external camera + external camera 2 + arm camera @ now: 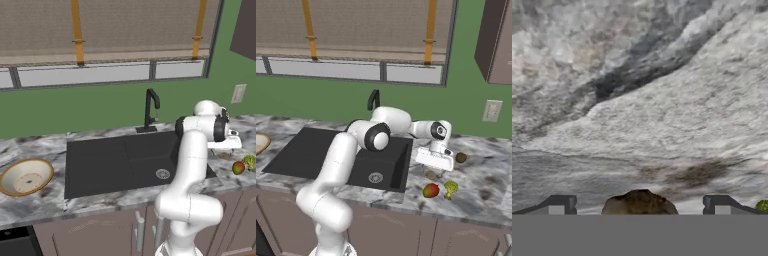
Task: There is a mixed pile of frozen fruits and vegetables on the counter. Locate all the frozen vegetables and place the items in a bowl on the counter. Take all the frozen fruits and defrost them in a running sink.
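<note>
My gripper (639, 207) hangs open over the counter (662, 100), just right of the sink (331, 155). A brownish-grey lump (639, 202) lies between its two finger tips, close below them. In the right base view the gripper (432, 166) is straight above that lump (431, 175). A red-orange fruit (430, 190) and a green broccoli floret (450, 188) lie nearer the counter's front edge. Behind the hand sits a small brown round fruit (461, 158). The tan-rimmed bowl (26, 176) stands on the counter left of the sink (100, 165).
A tall black faucet (150, 111) rises behind the basin, with a round metal drain (162, 174) in its floor. The green wall carries an outlet (492, 110), and a dark upper cabinet (498, 40) hangs at the right.
</note>
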{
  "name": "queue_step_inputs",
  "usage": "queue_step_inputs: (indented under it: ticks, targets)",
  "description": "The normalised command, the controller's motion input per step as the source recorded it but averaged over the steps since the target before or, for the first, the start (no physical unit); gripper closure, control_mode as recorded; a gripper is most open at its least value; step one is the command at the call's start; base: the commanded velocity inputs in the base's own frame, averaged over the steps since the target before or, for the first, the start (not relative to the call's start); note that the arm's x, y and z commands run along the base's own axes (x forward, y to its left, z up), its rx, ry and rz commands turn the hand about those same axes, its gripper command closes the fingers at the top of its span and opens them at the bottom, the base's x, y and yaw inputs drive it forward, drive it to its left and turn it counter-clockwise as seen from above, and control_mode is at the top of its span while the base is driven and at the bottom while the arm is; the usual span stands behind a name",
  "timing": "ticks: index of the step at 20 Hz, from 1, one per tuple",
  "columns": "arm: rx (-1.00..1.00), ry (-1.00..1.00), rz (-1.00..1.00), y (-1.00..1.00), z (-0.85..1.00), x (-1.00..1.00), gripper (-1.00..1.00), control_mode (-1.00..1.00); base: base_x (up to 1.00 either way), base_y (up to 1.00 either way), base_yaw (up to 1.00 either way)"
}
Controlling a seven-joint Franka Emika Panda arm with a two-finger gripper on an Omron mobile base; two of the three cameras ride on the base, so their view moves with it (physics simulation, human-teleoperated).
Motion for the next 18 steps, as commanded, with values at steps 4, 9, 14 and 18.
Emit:
queue_step_inputs:
  ticks: [4,9,14,18]
  targets:
    - [0.05,-0.1,-0.01,0.0,0.06,-0.42,-1.0,-1.0,0.0,0.0,0.0]
    - [0.0,-0.12,0.0,0.17,0.12,-0.31,-1.0,-1.0,0.0,0.0,0.0]
    - [0.0,-0.1,0.0,0.29,0.07,-0.09,-1.0,-1.0,0.0,0.0,0.0]
    - [0.0,-0.02,0.02,-0.1,-0.01,0.0,-1.0,-1.0,0.0,0.0,0.0]
